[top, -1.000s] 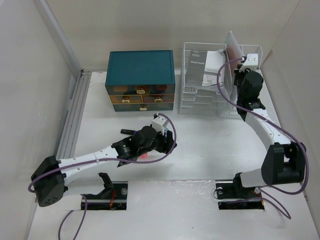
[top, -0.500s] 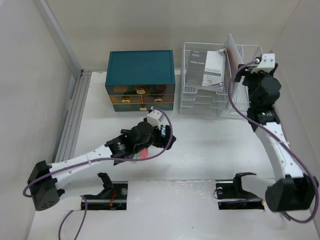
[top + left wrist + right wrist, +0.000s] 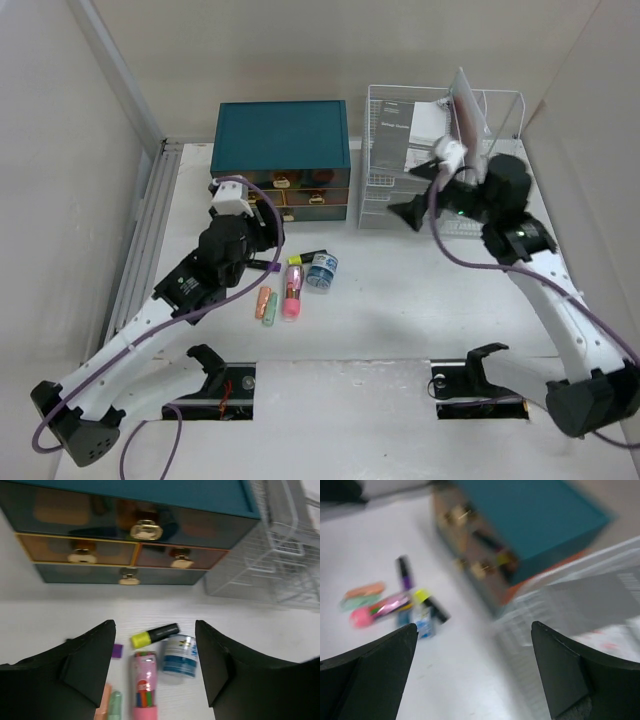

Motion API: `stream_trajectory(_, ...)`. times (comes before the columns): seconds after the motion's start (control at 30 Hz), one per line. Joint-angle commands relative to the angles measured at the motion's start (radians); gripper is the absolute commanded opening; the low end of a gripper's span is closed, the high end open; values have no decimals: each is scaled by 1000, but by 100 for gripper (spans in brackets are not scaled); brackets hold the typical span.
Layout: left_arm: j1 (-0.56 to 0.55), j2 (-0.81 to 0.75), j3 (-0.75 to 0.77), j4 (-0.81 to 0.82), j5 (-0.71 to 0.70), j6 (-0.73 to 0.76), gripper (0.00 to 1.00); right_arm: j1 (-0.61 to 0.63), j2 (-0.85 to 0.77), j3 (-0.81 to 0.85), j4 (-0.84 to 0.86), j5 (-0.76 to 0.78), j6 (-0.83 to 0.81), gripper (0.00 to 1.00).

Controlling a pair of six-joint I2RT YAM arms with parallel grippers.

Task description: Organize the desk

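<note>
Looking from above, the desk (image 3: 420, 300) spreads under both arms, a teal drawer box (image 3: 282, 150) and wire rack (image 3: 400, 195) at its far edge. The left gripper (image 3: 258, 228) hangs before the box, the right gripper (image 3: 408, 208) before the rack. Left wrist: jaws partly apart, empty, above a pink tube (image 3: 144, 685), yellow highlighter (image 3: 152, 635) and blue-labelled bottle (image 3: 177, 655). Right wrist: jaws spread wide, holding nothing; picture blurred.
</note>
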State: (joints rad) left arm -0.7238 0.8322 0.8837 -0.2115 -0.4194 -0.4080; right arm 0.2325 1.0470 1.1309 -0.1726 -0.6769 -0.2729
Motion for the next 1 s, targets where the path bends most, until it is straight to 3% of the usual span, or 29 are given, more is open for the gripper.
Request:
stream_trajectory(0.0,38,-39,64,-103,-135,49,63,163,42,0,-215,-35,-168,100)
stream_trajectory(0.17,57,-125,-18,-77,-165,58,66,407,126,-77,-215,92,-265,100)
stream_trajectory(0.53,57,-160,-75,-31,-88,78,68,531,422,-114,13,322,-223,100)
stream_trajectory(0.67,57,-183,-86,-31,-78,78,68,550,573,5,-11,346,-82,100)
stream_trajectory(0.97,66,-205,-95,-20,-50,87,68,582,686,127,-64,319,89,100)
